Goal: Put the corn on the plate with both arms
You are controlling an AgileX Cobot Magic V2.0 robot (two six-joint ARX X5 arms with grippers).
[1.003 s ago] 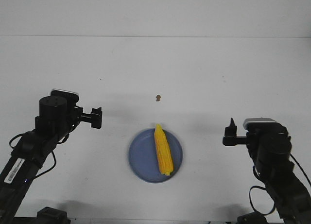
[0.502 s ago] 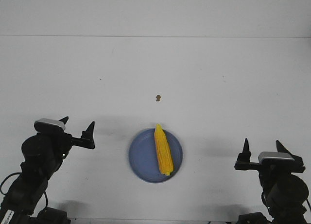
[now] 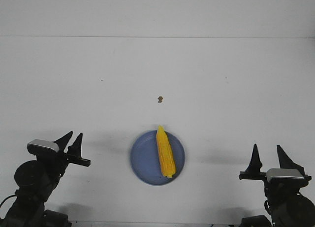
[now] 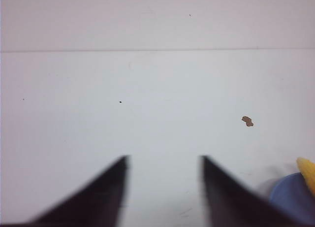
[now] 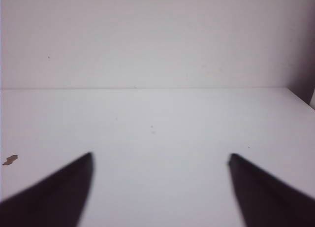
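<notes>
The yellow corn [image 3: 165,151] lies on the periwinkle-blue plate [image 3: 144,159] near the table's front middle, its pointed end toward the far side. My left gripper [image 3: 73,137] is open and empty at the front left, well apart from the plate. My right gripper [image 3: 267,149] is open and empty at the front right. In the left wrist view the gripper [image 4: 165,160] shows open over bare table, with the plate's edge [image 4: 290,197] and the corn's tip [image 4: 307,169] at the side. In the right wrist view the gripper [image 5: 160,157] is open over bare table.
A tiny brown speck [image 3: 159,99] lies on the white table beyond the plate; it also shows in the left wrist view [image 4: 247,121] and the right wrist view [image 5: 10,160]. The table's far edge meets a white wall.
Both arms have drawn back toward the front edge, away from the plate. Their fingers now point away toward the far side. The corn and plate have not moved.
</notes>
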